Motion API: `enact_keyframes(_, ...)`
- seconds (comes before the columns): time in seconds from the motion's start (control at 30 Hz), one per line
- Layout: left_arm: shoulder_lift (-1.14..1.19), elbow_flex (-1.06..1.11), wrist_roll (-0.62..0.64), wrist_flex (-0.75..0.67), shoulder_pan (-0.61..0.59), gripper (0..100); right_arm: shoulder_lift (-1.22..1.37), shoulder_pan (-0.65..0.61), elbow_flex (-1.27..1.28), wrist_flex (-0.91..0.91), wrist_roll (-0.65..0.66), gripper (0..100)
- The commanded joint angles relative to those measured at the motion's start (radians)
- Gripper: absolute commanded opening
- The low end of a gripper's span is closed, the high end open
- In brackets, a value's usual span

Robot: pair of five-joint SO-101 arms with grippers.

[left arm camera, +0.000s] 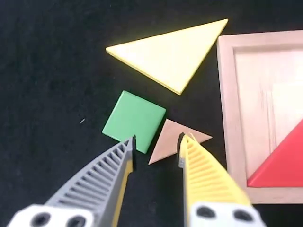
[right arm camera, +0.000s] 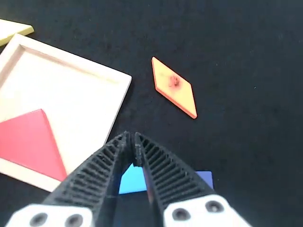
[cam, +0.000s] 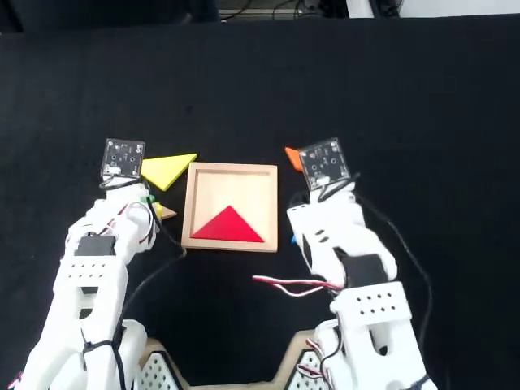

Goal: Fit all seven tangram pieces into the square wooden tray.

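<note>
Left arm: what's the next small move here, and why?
Probably lower the left gripper and close on the small tan wooden triangle: its open fingers hover over that piece, beside the green wooden square, outside the square wooden tray.

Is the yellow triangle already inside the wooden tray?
No, the yellow triangle lies on the black table outside the wooden tray, which holds the red triangle.

No readable text or signs.
</note>
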Motion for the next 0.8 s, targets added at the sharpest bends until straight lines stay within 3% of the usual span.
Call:
enact_keyframes(0.0, -0.009, -0.101, 0.026, 0.104, 0.019, 16, -0.018, 0.064, 0.035, -0.092, -0.005, 1.5)
enact_keyframes(0.13, -0.011, -0.205, 0.018, 0.262, 0.070, 16, -0.018, 0.103, 0.068, -0.135, -0.011, 1.4)
enact_keyframes(0.4, -0.021, -0.314, -0.103, 0.292, 0.062, 16, -0.015, 0.103, 0.117, -0.215, -0.011, 1.4)
enact_keyframes(0.77, 0.101, -0.642, -0.655, 0.609, -0.099, 17, -0.013, 0.103, 0.117, -0.215, -0.011, 1.5)
